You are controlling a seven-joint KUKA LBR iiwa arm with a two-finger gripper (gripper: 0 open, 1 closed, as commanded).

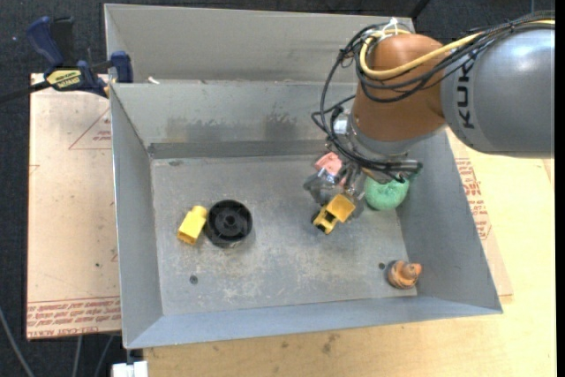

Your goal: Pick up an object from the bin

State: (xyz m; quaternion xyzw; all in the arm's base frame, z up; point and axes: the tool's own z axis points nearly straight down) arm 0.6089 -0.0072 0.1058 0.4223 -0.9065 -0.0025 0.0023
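Gripper [342,186] low over right-centre of bin [265,282]. Open or closed: cannot tell. Yellow toy [334,214] just below it, pink piece [328,163] upper left, green lump [386,193] right. Far left: yellow block [192,224] beside black disc [229,222]. Brown knob [403,275] front right.

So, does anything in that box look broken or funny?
Nothing looks broken. The small yellow plastic toy beside the pincer lies tilted, but everything in the grey metal bin is just loose.
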